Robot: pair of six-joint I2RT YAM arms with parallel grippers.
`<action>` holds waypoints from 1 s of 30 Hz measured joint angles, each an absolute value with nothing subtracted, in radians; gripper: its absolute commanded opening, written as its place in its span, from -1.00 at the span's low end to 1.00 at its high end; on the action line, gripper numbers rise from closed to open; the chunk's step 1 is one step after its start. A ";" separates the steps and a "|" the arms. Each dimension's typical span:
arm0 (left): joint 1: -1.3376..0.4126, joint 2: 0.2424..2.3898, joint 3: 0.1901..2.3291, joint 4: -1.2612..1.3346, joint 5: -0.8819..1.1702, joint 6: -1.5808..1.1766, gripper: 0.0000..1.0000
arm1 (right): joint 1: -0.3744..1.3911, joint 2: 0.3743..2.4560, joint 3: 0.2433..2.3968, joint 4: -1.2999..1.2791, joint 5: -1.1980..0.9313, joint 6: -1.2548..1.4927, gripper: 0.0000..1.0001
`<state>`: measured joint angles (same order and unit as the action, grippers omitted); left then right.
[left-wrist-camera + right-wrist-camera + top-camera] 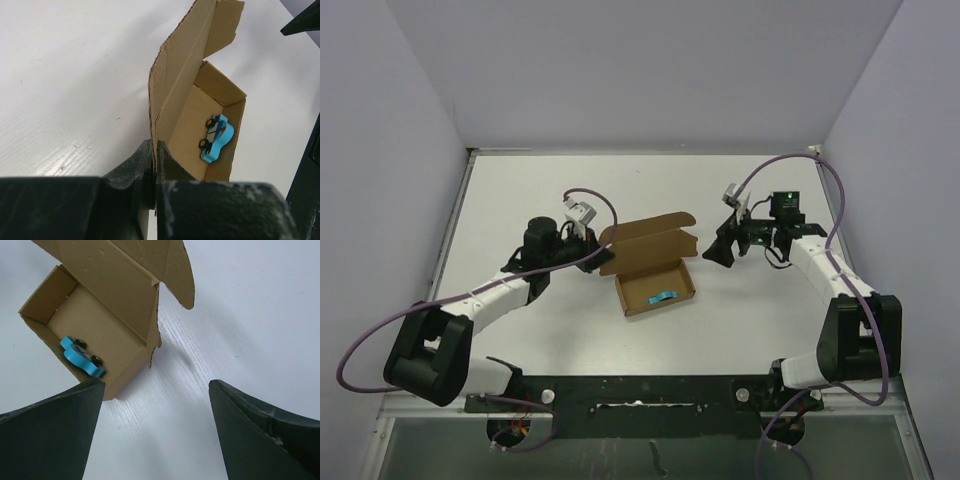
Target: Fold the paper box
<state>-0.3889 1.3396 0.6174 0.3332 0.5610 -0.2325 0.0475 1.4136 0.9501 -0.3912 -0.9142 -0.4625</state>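
— White table [520, 200], lilac walls [640, 70]. Box location?
— Paper box [655, 270] at frame centre, lid [650, 235] raised, blue toy car [217, 137] inside.
— Jaws?
— Left gripper [154, 167] pinched tight on the box's upright cardboard, left end. Right gripper [155, 390] spread wide, holding nothing, right of box.

Open-topped paper box [655, 280], lid [645, 236] upright

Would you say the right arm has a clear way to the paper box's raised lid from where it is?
Probably yes: the right tool is open and close beside the lid, with only table between them. The left tool pinches the paper box at its opposite edge, out of that path.
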 measured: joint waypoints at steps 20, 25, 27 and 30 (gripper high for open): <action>-0.389 1.399 0.618 0.364 0.610 -0.233 -1.00 | 0.170 1.514 0.909 -0.187 -0.742 -0.245 0.23; -0.390 1.402 0.618 0.368 0.611 -0.233 -1.00 | 0.188 1.518 0.909 -0.177 -0.721 -0.228 0.23; -0.390 1.402 0.618 0.371 0.611 -0.233 -1.00 | 0.192 1.517 0.909 -0.175 -0.718 -0.227 0.19; -0.390 1.402 0.618 0.371 0.619 -0.233 -1.00 | 0.191 1.512 0.910 -0.175 -0.718 -0.228 0.05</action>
<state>-0.3901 1.4021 0.6178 0.3714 0.6189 -0.2329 0.1913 1.5124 0.9096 -0.1753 -0.7181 -0.2276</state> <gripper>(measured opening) 0.015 0.578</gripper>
